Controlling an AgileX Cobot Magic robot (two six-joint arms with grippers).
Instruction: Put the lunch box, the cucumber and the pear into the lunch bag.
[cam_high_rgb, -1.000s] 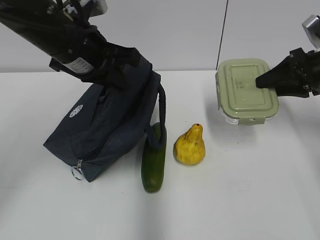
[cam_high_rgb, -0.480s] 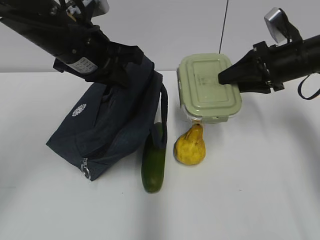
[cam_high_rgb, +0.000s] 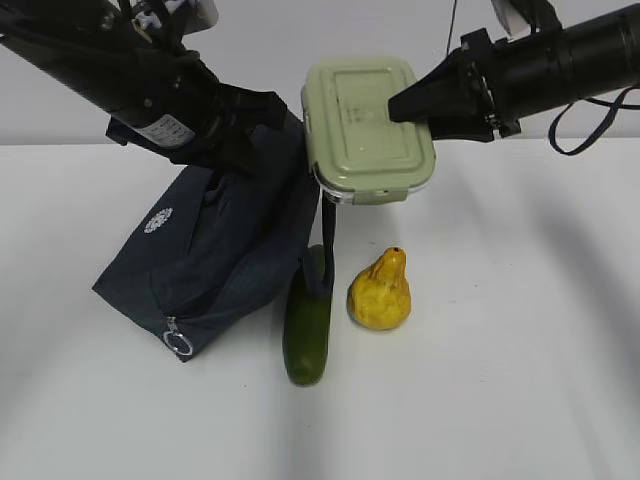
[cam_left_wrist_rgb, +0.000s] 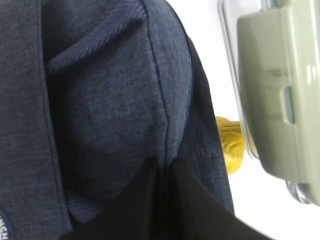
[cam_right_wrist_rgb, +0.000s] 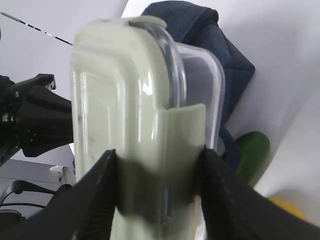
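The right hand (cam_high_rgb: 400, 104) grips the clear box with the pale green lid (cam_high_rgb: 368, 128) up in the air, next to the top of the dark blue cloth bag (cam_high_rgb: 215, 255). The left hand (cam_high_rgb: 250, 135) pinches the bag's top and holds it up. The dark green cucumber (cam_high_rgb: 307, 335) and yellow pear (cam_high_rgb: 381, 292) lie on the white table (cam_high_rgb: 500, 380) below.

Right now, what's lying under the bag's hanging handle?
The cucumber lies under the lunch bag handle, which drapes across its far end and hides that tip. The pear stands beside it, uncovered.
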